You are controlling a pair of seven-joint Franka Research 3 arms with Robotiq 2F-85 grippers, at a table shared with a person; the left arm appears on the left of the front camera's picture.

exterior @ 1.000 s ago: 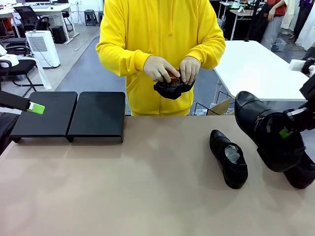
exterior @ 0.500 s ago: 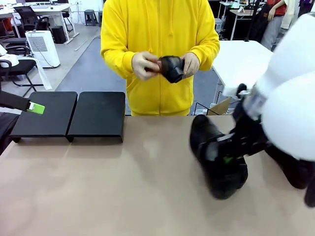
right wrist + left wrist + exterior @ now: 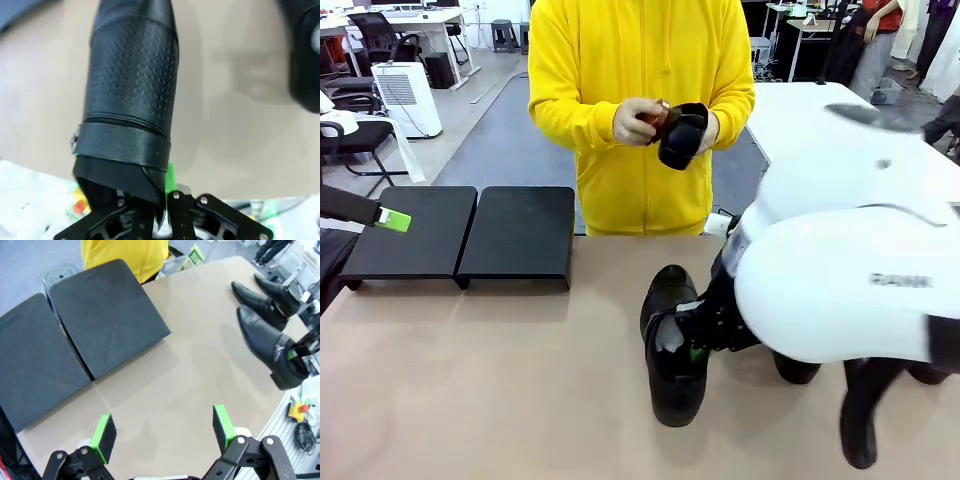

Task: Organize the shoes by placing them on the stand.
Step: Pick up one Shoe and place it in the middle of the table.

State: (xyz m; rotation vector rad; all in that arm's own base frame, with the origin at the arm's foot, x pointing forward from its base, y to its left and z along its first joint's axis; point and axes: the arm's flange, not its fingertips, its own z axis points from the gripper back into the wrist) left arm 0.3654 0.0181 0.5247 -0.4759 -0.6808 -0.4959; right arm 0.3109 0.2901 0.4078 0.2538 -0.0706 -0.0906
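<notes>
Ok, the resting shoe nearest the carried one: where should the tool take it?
Grip the resting shoe at its collar wall near the heel, coming down from above with one finger inside the opening. It sits upright on its sole, and its glossy tapering toe would likely slip. The right tool holds the carried shoe the same way, by the opening's edge.

blurred grey lettering on the right arm [image 3: 840, 290], unreadable

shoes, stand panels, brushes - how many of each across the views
shoes: 4 (one in the right hand, two on the table, one held by the person)
stand panels: 2
brush: 1
total: 7
</notes>
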